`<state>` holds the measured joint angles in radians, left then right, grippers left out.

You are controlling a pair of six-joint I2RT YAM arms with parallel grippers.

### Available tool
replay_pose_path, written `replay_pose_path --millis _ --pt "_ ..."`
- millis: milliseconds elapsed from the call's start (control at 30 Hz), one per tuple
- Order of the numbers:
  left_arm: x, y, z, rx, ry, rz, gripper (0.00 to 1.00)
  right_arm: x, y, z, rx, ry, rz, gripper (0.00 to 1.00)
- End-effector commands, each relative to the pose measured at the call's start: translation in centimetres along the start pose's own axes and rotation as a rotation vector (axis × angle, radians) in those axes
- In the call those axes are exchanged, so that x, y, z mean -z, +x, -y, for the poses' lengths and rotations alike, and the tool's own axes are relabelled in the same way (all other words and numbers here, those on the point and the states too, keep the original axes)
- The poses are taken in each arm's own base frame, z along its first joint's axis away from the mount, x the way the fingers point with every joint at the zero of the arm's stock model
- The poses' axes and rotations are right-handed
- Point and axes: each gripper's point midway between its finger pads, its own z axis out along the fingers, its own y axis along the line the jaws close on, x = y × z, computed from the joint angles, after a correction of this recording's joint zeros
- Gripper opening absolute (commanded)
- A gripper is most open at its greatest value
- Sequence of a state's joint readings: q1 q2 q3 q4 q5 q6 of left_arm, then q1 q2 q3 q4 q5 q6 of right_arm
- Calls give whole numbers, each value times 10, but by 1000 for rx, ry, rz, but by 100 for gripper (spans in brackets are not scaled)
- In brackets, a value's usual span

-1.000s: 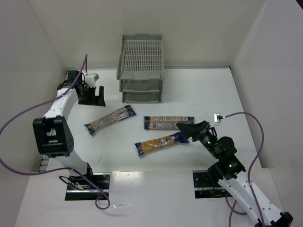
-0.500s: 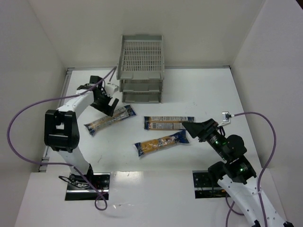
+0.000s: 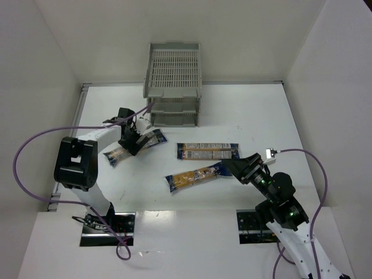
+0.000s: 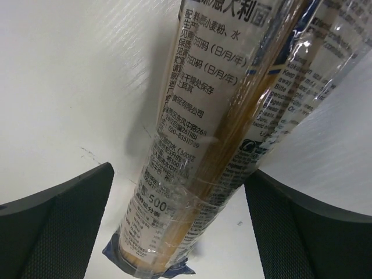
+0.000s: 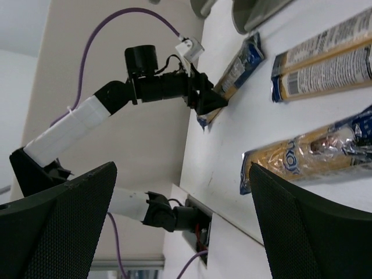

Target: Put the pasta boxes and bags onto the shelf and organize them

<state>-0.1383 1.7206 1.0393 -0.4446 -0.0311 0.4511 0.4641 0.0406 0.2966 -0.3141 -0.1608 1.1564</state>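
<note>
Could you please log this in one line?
left end effector: open around left pack | right end effector: open | shelf: top tier bare

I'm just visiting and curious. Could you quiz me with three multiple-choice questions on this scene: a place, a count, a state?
1. Where is the leftmost pasta pack? A on the shelf's top tray; B on the table, between the left arm's fingers; C hanging off the table's edge.
2. How many pasta packs show? A one; B two; C three.
3. How are the left arm's fingers? A open; B clamped shut; C hidden.
Answers: B, the left wrist view shows it between them; C, three lie on the table; A, they stand wider than the pack.
</note>
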Motion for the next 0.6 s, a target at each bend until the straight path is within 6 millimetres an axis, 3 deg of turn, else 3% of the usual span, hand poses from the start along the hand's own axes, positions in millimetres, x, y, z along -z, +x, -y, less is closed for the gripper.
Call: replay_pose_path --millis 0,67,133,167,233,300,400,433,567 --pt "-4 -8 -13 -43 -97 51 100 -3 6 -3 -131 -41 -20 100" --pt "-5 -11 -15 -42 -109 67 94 -3 9 -3 -139 -51 -40 100" --pt "-13 -3 -6 -53 -78 55 87 -1 14 8 -166 -2 -55 100" --pt "-15 -2 -1 -54 -56 58 82 1 13 4 -165 -4 -54 100" --pt "-21 6 8 -72 -33 43 52 2 14 0 -164 -16 -62 100" --pt "-21 0 15 -82 -7 76 36 4 18 -9 -148 -57 -92 100" --pt "-22 5 29 -106 54 87 2 4 20 -8 -150 -62 -104 100" --pt "-18 4 30 -107 56 101 0 3 22 -4 -153 -52 -107 100" --pt "-6 12 43 -126 96 120 0 4 24 -19 -100 -138 -131 100"
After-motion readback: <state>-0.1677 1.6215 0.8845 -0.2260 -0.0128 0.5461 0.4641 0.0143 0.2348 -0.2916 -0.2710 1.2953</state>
